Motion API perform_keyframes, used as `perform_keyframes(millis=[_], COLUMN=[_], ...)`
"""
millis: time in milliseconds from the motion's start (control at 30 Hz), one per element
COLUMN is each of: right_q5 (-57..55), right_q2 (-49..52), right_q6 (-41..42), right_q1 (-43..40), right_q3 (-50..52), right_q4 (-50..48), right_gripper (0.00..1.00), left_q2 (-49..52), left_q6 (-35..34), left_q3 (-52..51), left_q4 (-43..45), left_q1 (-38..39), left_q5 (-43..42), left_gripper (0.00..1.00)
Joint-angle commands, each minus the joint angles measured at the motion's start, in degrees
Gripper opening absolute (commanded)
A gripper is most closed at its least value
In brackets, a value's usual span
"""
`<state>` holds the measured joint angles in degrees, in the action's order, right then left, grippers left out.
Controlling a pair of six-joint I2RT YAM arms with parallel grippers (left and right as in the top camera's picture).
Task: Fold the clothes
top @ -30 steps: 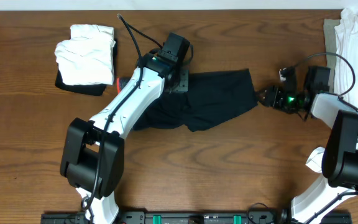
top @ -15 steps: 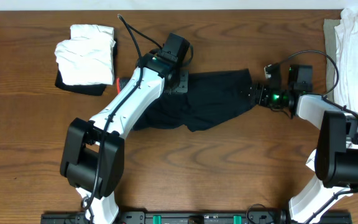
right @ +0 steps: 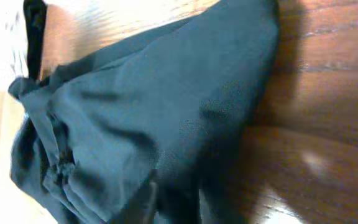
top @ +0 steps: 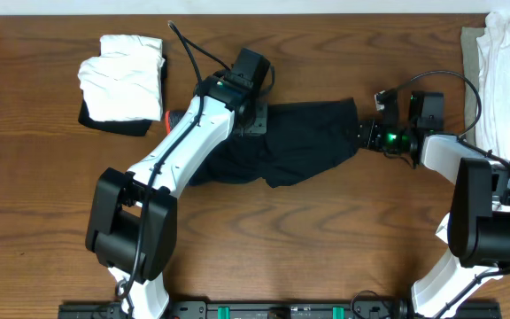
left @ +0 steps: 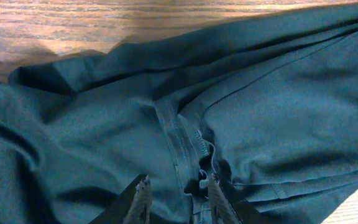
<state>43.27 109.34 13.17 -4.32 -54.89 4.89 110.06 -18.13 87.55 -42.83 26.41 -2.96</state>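
A dark garment (top: 299, 142) lies crumpled across the middle of the table. My left gripper (top: 259, 115) sits at its upper left end. In the left wrist view the left gripper (left: 178, 196) is partly open above the garment (left: 260, 112), with nothing between its fingers. My right gripper (top: 364, 135) is at the garment's right corner. Seen from the right wrist, the right gripper (right: 176, 199) is closed over the edge of the dark fabric (right: 142, 106), though that view is blurred.
A folded white garment (top: 122, 78) rests on a folded dark one (top: 113, 126) at the back left. A heap of white clothes (top: 507, 62) lies at the back right corner. Bare wooden table (top: 326, 239) stretches along the front.
The right gripper slid left onto the garment's right corner and closed on it. The left arm and the garment's left end have stayed still.
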Motion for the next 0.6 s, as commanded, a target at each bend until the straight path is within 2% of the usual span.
perform_keyframes(millis=[0,233,567], right_q5=[2.0,2.2,2.3], right_q2=[0.4,0.4,0.4], right_q6=[0.0,-5.0,-8.2], right_q1=[0.1,-3.7,-15.2], right_q3=[0.5,0.5,0.3], right_q4=[0.0,0.3,0.2], right_gripper=[0.01,0.01,0.01], left_q2=[0.2,-3.1,-9.9], left_q6=[0.5,0.5,0.3], left_q3=[0.0,0.6,0.6], left_q4=[-0.1,0.0,-5.1], left_q1=[-0.1,-2.4,-10.6], left_q5=[0.7,0.7,0.7], left_gripper=[0.33,0.33,0.33])
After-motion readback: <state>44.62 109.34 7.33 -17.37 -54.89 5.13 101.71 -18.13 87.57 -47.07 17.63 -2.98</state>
